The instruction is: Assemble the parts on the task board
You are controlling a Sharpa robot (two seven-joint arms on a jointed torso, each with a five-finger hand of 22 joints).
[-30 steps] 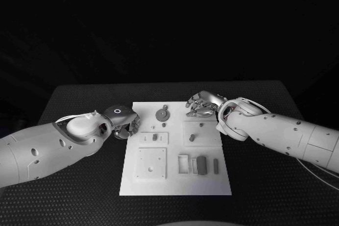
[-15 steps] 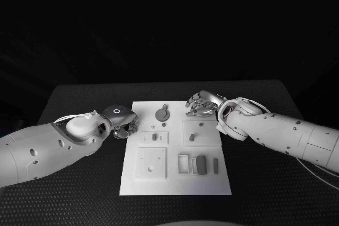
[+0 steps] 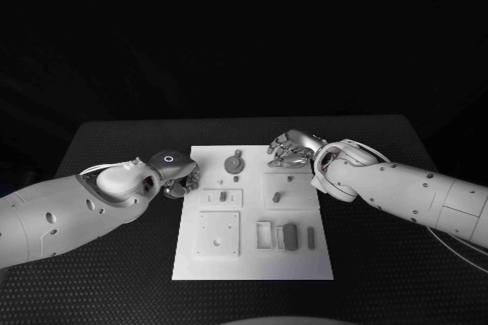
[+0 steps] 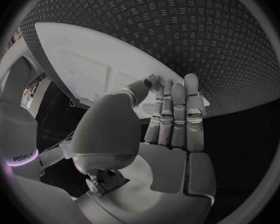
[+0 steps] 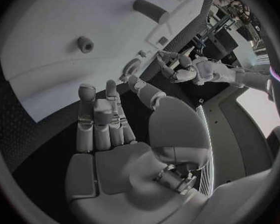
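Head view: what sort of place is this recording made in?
Probably a robot test bench or lab: a black table in a dark surround, bearing one white task board with small grey parts, and the left hand and right hand at its far corners.

My left hand [image 3: 179, 177] sits at the task board [image 3: 254, 268] left edge, fingertips tucked under the wrist in head view; can't tell if they touch the board. My right hand [image 3: 293, 150] covers the board's far right corner, whatever's under it hidden. Small parts [image 3: 289, 236] in the near tray too small to identify. Left wrist view: most of the board shows beyond the thumb and fingers.
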